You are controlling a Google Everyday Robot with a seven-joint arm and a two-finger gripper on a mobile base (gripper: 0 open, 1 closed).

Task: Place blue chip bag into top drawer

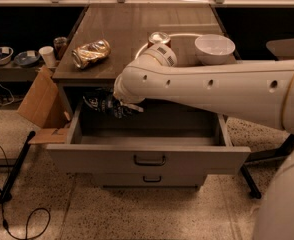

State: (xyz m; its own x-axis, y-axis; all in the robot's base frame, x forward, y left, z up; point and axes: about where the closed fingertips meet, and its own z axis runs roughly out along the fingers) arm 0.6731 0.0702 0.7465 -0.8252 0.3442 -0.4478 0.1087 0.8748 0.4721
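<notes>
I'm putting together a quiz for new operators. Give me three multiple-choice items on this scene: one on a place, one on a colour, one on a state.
1. Where is the blue chip bag?
A. in the lower drawer
B. at the pincer, over the back left of the top drawer
C. on the floor

2. What colour is the bowl on the countertop?
A. red
B. black
C. white

3. The top drawer is:
A. pulled out
B. shut
C. removed

Answers:
1 B: the bag is at the arm's end, by the pincer, above the drawer's back left corner.
2 C: the bowl is plainly white against the brown top.
3 A: the drawer's front stands forward and its inside shows.
</notes>
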